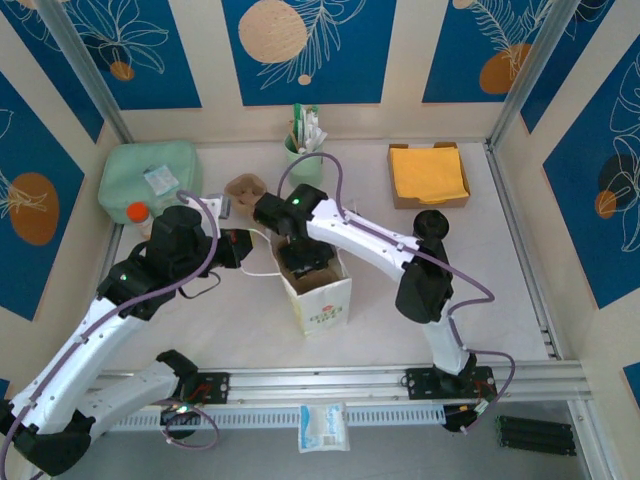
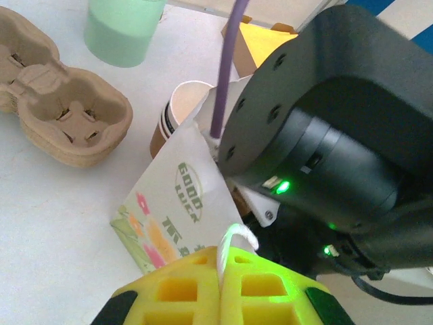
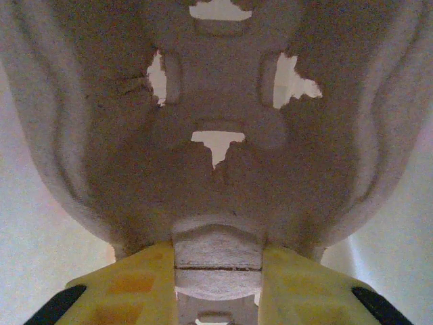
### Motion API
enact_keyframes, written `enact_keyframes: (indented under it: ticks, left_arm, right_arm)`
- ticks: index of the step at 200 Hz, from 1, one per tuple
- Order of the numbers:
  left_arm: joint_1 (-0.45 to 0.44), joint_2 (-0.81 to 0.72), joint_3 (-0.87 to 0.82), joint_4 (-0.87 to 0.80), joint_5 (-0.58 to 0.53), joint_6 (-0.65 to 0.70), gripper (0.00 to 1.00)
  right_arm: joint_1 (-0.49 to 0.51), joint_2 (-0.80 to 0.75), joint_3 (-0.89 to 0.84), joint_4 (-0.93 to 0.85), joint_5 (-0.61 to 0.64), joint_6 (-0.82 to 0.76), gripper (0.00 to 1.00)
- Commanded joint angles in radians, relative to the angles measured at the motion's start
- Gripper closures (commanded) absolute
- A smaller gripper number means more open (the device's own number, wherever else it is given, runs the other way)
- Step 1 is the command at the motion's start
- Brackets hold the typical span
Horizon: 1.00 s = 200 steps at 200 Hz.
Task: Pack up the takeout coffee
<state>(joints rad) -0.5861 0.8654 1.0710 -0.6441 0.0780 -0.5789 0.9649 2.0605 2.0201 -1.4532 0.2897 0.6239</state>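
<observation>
Takeout coffee [image 2: 177, 112]: brown paper cup w/ white rim & inside, upright on worktop [image 1: 480, 270], just behind paper bag [image 2: 169, 203]; lower part hidden by bag edge in L wrist view; touching bag or apart – can't tell. Placed between bag & mint-green stirrer cup [image 2: 125, 30], nearer the bag.

(a) left pincer [image 2: 222, 271]: yellow fingers [image 2: 176, 291] pressed together, clamped on white cord handle [image 2: 237, 238] of bag; in top view, just L of bag, w/ cord running across to it.

(b) right pincer [image 3: 218, 274]: yellow fingers [image 3: 135, 291] clamped on centre tab of clamped carrier [image 3: 216, 108], brown pulp, seen close up, pale walls at both sides. In top view, lowered into open bag mouth, R wrist directly above.

(c) loose carrier [image 1: 245, 188]: second brown pulp carrier, flat on worktop, L-rear of bag, apart from both pincers.

(d) paper bag: white, upright, mouth open, side printed "GOOD LUCK" over flower pattern.

(e) background: yellow napkins in cardboard tray [image 1: 428, 175] at R-rear; stirrer cup at centre-rear, well apart from tray.
</observation>
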Motion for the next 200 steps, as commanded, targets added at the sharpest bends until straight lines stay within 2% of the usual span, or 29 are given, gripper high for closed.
enact_keyframes:
  ticks: [1,143,200]
  left_arm:
    - [0.005,-0.019,-0.007,0.009,0.002,-0.015,1.0]
    - [-0.003,-0.076,-0.029,0.034,0.021,-0.084,1.0]
    - [-0.015,-0.079,-0.05,0.066,0.032,-0.109,1.0]
  right_arm:
    - [-0.017,-0.073,-0.025,0.038,-0.034,0.044,0.72]
    - [-0.027,-0.049,-0.046,0.097,-0.121,0.059,0.71]
    - [-0.029,-0.053,-0.112,0.129,-0.121,0.074,0.72]
